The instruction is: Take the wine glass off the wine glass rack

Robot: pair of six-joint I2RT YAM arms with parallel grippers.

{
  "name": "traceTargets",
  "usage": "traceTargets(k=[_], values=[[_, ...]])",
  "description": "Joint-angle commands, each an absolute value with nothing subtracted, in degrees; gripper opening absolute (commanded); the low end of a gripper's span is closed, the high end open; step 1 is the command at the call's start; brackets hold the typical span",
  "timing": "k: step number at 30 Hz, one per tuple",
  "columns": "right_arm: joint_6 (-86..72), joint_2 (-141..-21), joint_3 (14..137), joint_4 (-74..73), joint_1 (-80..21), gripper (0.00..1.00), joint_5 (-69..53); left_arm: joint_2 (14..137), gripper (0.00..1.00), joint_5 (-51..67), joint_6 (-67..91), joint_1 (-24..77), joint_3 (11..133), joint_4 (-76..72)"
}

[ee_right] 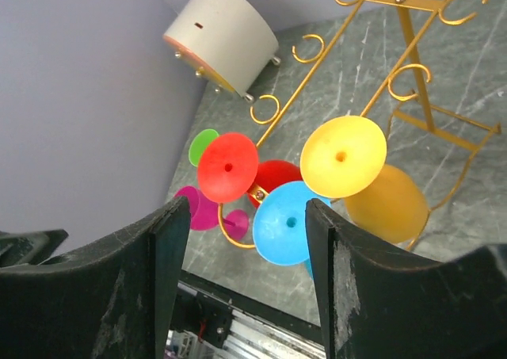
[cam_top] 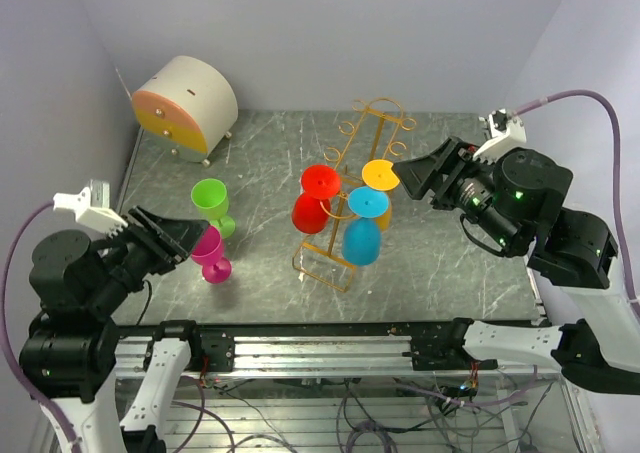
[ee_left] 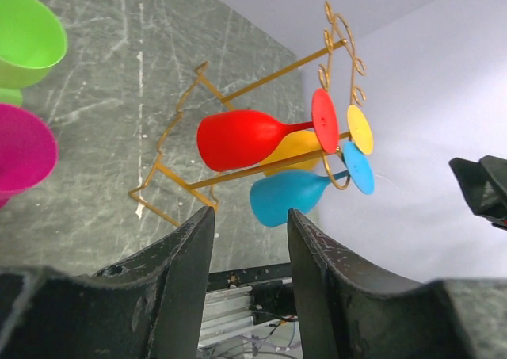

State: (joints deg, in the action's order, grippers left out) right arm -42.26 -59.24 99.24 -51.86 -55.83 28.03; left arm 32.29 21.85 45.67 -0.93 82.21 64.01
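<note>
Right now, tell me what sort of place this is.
Probably a robot lab test cell: two robot arms mounted on a metal rail with loose cables below, a marble-look table boxed in by plain walls, and staged props, coloured glasses hung on a wire rack.

Cut off at the left edge of the left wrist view: green glass (ee_left: 28,38) and magenta glass (ee_left: 24,153). Largely hidden there behind the red glass (ee_left: 238,139): bowl of the yellow glass (ee_left: 360,129). In the right wrist view, blue glass (ee_right: 289,220) showing little beyond its foot, bowl screened by that foot and a finger (ee_right: 356,295) of the right gripper (ee_right: 247,207). Cannot tell how the feet sit in the wine glass rack (ee_left: 277,74) hooks.
</note>
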Motion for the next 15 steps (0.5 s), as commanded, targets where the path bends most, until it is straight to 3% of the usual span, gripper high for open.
traceTargets(k=[1,6,10,15], values=[[-42.02,-60.99,101.73,-55.00,-55.63,0.61,29.34,35.50,0.53,29.48,45.66,-1.57,84.17,57.78],[-31.59,-77.66,124.20,-62.07,-54.68,0.62,31.32,37.70,0.52,30.10,46.44,-1.50,84.43,55.06],[-24.61,-90.91,144.07,-67.41,-44.29,0.60,28.13,37.42,0.52,29.59,46.80,-1.49,83.84,54.69],[-26.51,-91.75,136.68,-61.76,-18.31,0.49,7.02,36.65,0.52,29.09,46.24,-1.50,83.50,56.29]])
